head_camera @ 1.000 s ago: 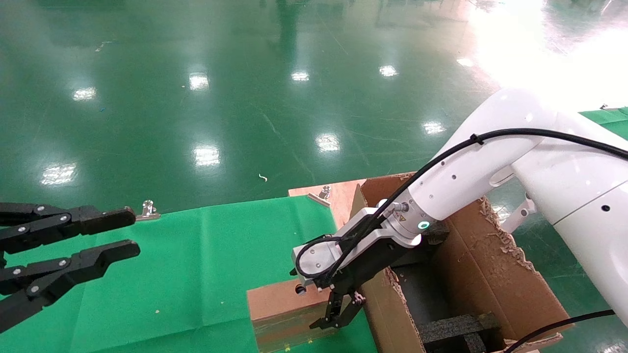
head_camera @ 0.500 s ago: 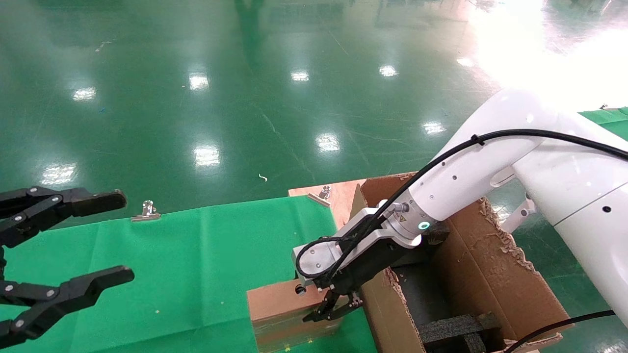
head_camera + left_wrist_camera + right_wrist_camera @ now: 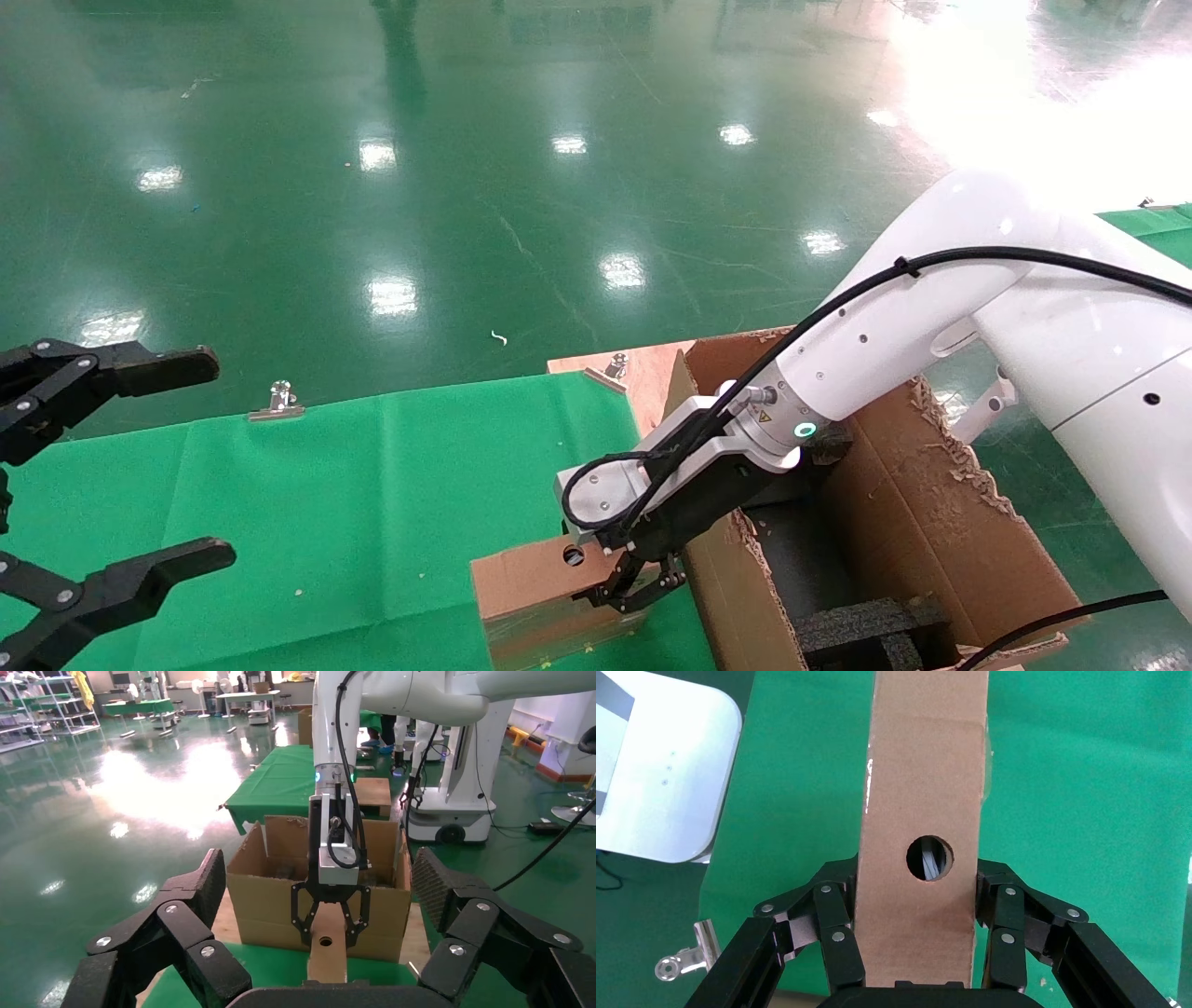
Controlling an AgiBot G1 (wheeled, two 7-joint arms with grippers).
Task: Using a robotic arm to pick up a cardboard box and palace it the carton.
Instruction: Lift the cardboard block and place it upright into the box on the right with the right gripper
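Note:
The cardboard box, small and brown with a round hole, stands on edge on the green cloth close against the carton's near wall. My right gripper, on the white arm, is shut on the box's end, one finger on each side just below the hole. In the right wrist view the box runs between the right gripper's fingers. The left wrist view shows the right gripper holding the box in front of the carton. My left gripper hangs open at the far left, holding nothing.
A green cloth covers the table, held by metal clips at its far edge. A wooden board lies under the carton. Black foam inserts sit inside the carton, whose flaps are torn. Glossy green floor lies beyond.
The right gripper's fingers have closed onto the box's end. The left gripper's fingers have spread much wider apart.

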